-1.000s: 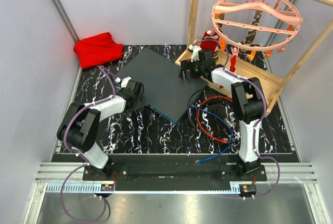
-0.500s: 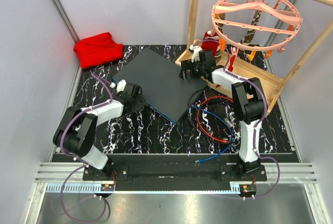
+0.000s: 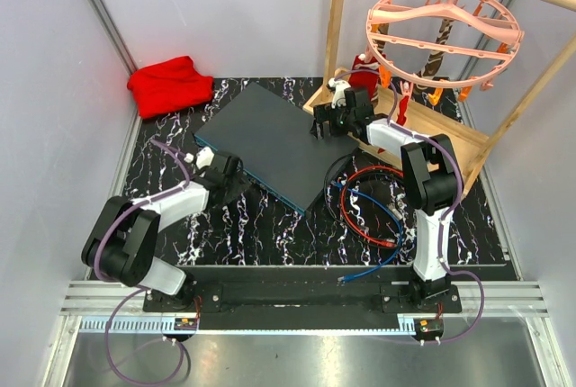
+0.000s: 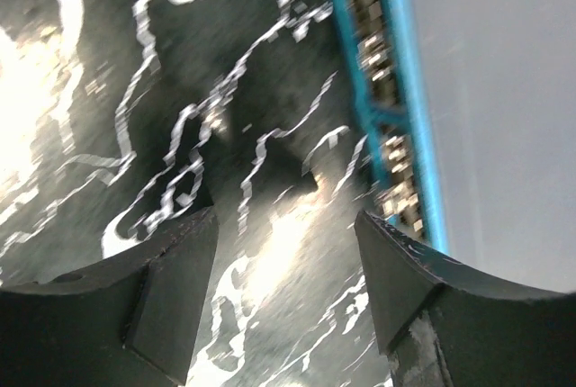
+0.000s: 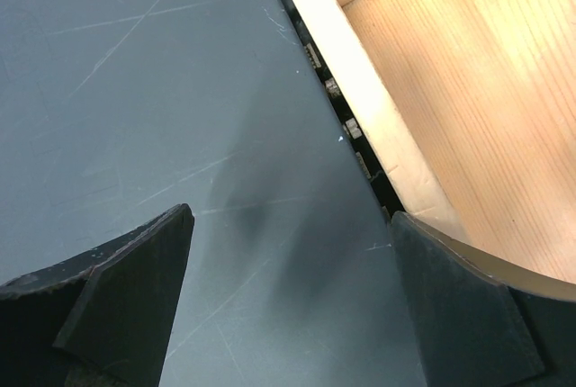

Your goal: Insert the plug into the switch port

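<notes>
The switch (image 3: 270,135) is a flat dark grey box lying at an angle mid-table, its teal socket edge (image 3: 252,180) facing the near left. In the left wrist view that edge (image 4: 385,90) runs up the right side. My left gripper (image 3: 239,182) (image 4: 283,225) is open over bare marble just in front of that edge, holding nothing. My right gripper (image 3: 322,128) (image 5: 290,216) is open above the switch's top (image 5: 135,90), at its far right edge beside the wooden tray (image 5: 468,90). A small plug (image 3: 341,276) ends the blue cable near the front.
Red, blue and black cables (image 3: 369,202) coil right of the switch. A wooden tray (image 3: 450,139) with upright posts carries a pink hanger (image 3: 441,31) at the back right. A red cloth (image 3: 169,84) lies at the back left.
My left gripper has drawn back toward the near left, uncovering more of the switch's teal edge. The right arm has stayed where it was.
</notes>
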Motion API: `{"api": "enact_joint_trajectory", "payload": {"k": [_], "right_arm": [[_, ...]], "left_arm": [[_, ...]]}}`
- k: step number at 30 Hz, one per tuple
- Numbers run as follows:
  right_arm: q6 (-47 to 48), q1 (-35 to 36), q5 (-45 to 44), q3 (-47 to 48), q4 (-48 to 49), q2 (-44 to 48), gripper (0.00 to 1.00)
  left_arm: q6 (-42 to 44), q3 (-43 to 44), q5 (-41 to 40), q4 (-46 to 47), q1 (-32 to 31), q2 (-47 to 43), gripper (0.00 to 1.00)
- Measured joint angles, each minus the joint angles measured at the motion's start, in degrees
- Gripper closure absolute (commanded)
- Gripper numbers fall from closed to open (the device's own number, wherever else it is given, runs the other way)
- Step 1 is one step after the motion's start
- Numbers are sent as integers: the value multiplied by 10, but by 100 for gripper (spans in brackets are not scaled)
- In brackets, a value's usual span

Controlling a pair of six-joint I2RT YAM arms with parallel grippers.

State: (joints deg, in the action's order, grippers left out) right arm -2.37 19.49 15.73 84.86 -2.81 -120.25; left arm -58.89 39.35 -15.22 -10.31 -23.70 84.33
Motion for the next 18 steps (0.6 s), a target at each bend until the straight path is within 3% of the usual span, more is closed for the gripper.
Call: {"api": "enact_joint_trajectory", "payload": {"k": [6,18], "right_arm": [[0,0,-2,-4,0,3,0],[0,0,-3,-5,0,4,0]], "left_arm": [[2,4,-3,-24,-9,-2,31],[25,98,-4,-79,-25,78,34]]}}
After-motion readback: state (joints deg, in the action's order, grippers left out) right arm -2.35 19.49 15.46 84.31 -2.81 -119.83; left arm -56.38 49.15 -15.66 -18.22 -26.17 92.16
